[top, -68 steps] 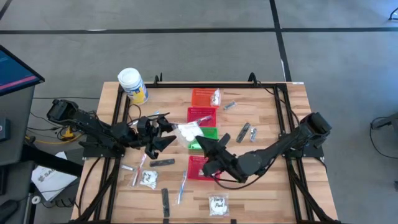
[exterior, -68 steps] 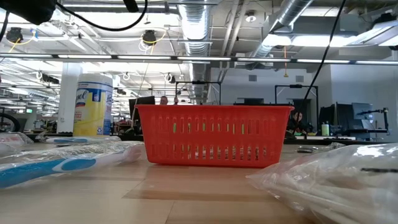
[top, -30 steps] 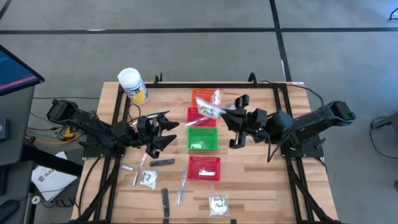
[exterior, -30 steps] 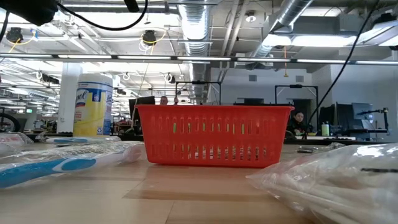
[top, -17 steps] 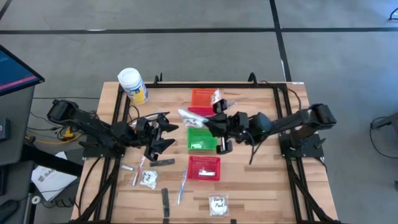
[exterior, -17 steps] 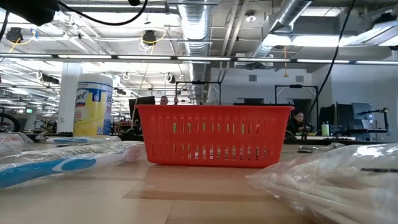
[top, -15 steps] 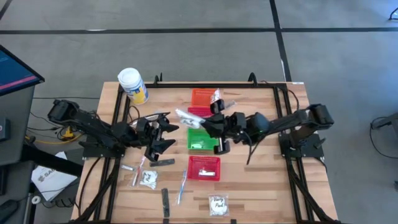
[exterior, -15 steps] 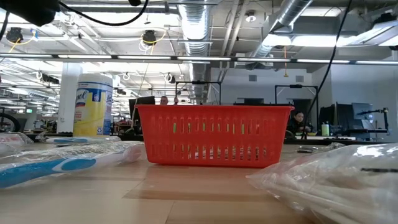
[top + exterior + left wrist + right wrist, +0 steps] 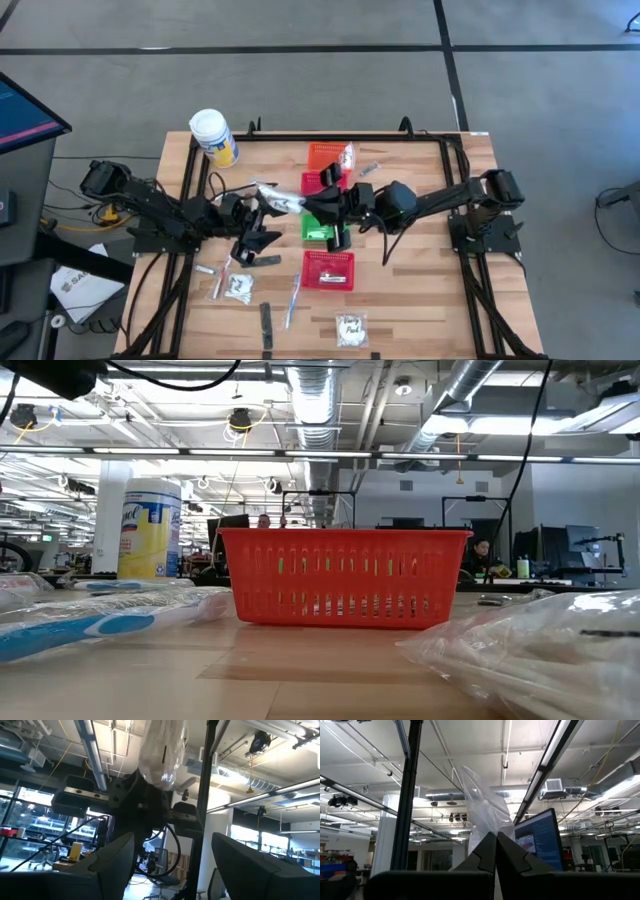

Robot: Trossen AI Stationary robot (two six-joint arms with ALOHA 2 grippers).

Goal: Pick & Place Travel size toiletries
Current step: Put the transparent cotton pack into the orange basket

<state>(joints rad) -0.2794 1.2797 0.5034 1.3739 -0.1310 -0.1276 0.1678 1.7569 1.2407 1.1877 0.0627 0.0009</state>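
Observation:
My right gripper (image 9: 312, 204) reaches from the table's right over the middle baskets and is shut on a clear sachet (image 9: 279, 195) with white contents. In the right wrist view the sachet (image 9: 485, 805) stands up beyond the shut fingertips. My left gripper (image 9: 258, 216) is open at the left of the baskets, facing the sachet. In the left wrist view the sachet (image 9: 162, 755) shows above and beyond its two spread fingers, untouched. More toiletries lie on the near left of the table: a sachet (image 9: 237, 288), a toothbrush (image 9: 293, 300) and a dark strip (image 9: 265, 325). My right gripper pinches one end of the sachet (image 9: 490, 837) between its two shut fingertips. The fingers come from the table's right, slanting upward. The rest of the sachet sticks out past them toward my left gripper, lifted clear of the table and baskets.
Several small mesh baskets stand in a row mid-table: orange (image 9: 322, 155), red (image 9: 318, 182), green (image 9: 322, 228), red (image 9: 328, 270). A white jar (image 9: 213, 137) stands at the far left corner. Another sachet (image 9: 350, 327) lies at the near edge. The low view shows a red basket (image 9: 345, 575).
My right gripper has carried the sachet toward the table's left, from beside the far baskets to just in front of my left gripper, rising a little and rolling. It has stayed shut. The sachet has stayed clear of the table. My left gripper has tipped slightly in place.

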